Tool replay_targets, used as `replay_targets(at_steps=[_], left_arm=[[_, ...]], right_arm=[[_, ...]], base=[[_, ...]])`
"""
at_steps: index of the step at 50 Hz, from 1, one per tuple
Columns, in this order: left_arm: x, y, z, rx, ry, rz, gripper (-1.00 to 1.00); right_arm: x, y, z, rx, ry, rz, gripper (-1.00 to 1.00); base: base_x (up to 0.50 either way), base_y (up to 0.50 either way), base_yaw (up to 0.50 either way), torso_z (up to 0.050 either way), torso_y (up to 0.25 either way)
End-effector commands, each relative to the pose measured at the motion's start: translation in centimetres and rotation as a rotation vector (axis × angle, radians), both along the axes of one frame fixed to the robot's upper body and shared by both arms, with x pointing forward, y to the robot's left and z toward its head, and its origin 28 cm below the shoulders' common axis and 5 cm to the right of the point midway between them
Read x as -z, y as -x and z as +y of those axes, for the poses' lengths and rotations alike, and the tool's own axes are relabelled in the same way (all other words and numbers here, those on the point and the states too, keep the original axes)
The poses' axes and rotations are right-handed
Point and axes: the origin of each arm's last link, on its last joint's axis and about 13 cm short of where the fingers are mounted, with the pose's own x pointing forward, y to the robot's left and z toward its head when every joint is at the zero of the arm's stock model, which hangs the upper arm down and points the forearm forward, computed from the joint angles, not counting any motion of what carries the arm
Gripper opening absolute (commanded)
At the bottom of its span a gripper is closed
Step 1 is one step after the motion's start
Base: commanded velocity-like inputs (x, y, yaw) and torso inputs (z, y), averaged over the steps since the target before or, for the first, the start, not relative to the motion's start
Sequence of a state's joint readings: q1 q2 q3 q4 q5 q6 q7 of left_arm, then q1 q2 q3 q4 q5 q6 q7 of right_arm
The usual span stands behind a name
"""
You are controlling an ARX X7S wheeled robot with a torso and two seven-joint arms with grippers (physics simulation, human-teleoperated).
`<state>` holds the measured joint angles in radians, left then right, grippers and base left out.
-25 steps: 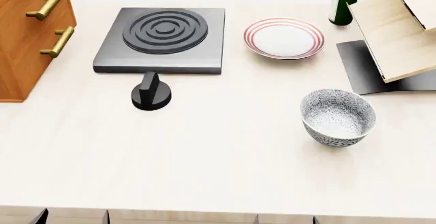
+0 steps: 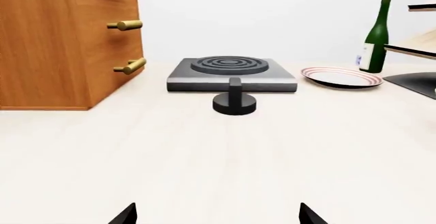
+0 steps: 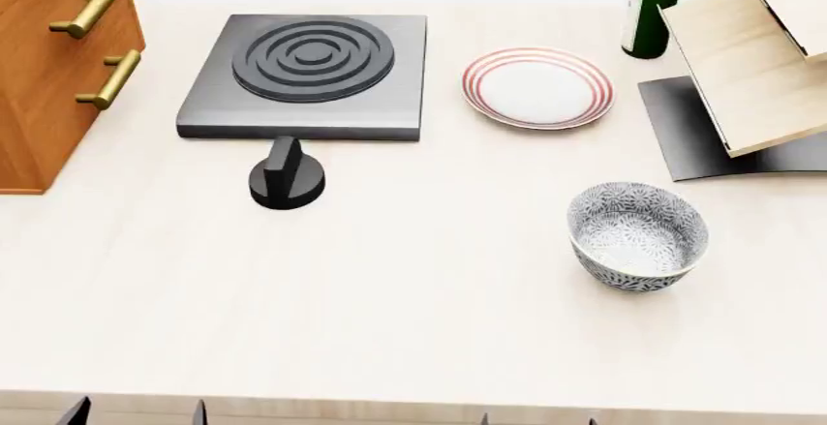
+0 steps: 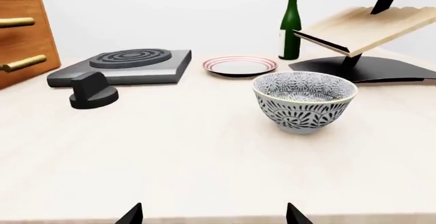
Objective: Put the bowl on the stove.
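The bowl (image 3: 638, 236) stands upright on the table (image 3: 413, 318) at the near right, untouched, with both claws low at the near edge: the left claw (image 2: 216, 215) and right claw (image 4: 214, 214) each show only two dark tips set wide apart, holding nothing. Farther back sits a black knob (image 3: 286, 175) just before the stove (image 3: 308, 74). Beyond the bowl lie a red-ringed plate (image 3: 537, 87), a green bottle (image 3: 650, 4) and a wooden rack (image 3: 756, 62).

No writing can be read anywhere; the bottle's (image 2: 375, 39) label is only a blur.
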<state>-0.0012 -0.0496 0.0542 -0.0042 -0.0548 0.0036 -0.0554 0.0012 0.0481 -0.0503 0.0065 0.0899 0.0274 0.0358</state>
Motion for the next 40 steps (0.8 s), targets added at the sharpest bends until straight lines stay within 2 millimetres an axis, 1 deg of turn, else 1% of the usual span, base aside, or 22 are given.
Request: replay_targets(at_steps=[1,20,24,25,28,30,31,32,33,37,38,40], left_arm=[[0.0,-0.1,0.1,-0.012,-0.002,0.007,1.00],[-0.2,0.0,0.1,-0.006,0.027,-0.017,1.00],[-1.1,-0.3,0.2,-0.035,0.039,-0.056,1.00],[-1.4,-0.4,0.3,-0.058,0.039,-0.078,1.00],[-3.3,-0.7,0.6,-0.071,0.086,-0.142,1.00],[-4.8,-0.7,0.8,-0.037,0.089,-0.210,1.00],[-6.1,-0.9,1.0,-0.043,0.092,-0.245,1.00],[-6.8,-1.0,1.1,-0.048,0.117,-0.259,1.00],[-8.0,-1.2,1.5,-0.068,0.130,-0.291,1.00],[-11.1,-1.6,2.5,-0.084,0.146,-0.365,1.00],[-12.6,-1.7,3.3,-0.115,0.164,-0.416,1.00],[-13.9,-1.6,3.9,-0.139,0.166,-0.456,1.00]], right_arm=[[0.0,0.0,0.0,0.003,-0.014,0.005,1.00],[-0.2,-0.1,-0.1,0.032,0.006,0.033,1.00],[-0.9,-0.5,-0.6,0.110,0.016,0.042,1.00],[-1.3,-0.6,-0.8,0.128,0.021,0.035,1.00],[-3.5,-1.1,-1.6,0.167,-0.021,-0.011,1.00],[-5.3,-1.4,-2.3,0.180,0.008,-0.045,1.00],[-7.0,-1.6,-3.0,0.180,0.027,-0.074,1.00],[-7.9,-1.7,-3.4,0.187,0.031,-0.094,1.00],[-9.4,-1.6,-4.2,0.193,0.039,-0.124,1.00],[-12.8,-0.8,-6.0,0.214,0.049,-0.196,1.00],[-14.1,-0.4,-6.9,0.235,0.046,-0.226,1.00],[-15.3,0.0,-7.7,0.243,0.043,-0.253,1.00]], base=[[0.00,0.00,0.00,0.000,0.000],[0.00,0.00,0.00,0.000,0.000],[0.00,0.00,0.00,0.000,0.000],[0.00,0.00,0.00,0.000,0.000],[0.00,0.00,0.00,0.000,0.000],[0.00,0.00,0.00,0.000,0.000],[0.00,0.00,0.00,0.000,0.000],[0.00,0.00,0.00,0.000,0.000],[0.00,0.00,0.00,0.000,0.000],[0.00,0.00,0.00,0.000,0.000],[0.00,0.00,0.00,0.000,0.000],[0.00,0.00,0.00,0.000,0.000]])
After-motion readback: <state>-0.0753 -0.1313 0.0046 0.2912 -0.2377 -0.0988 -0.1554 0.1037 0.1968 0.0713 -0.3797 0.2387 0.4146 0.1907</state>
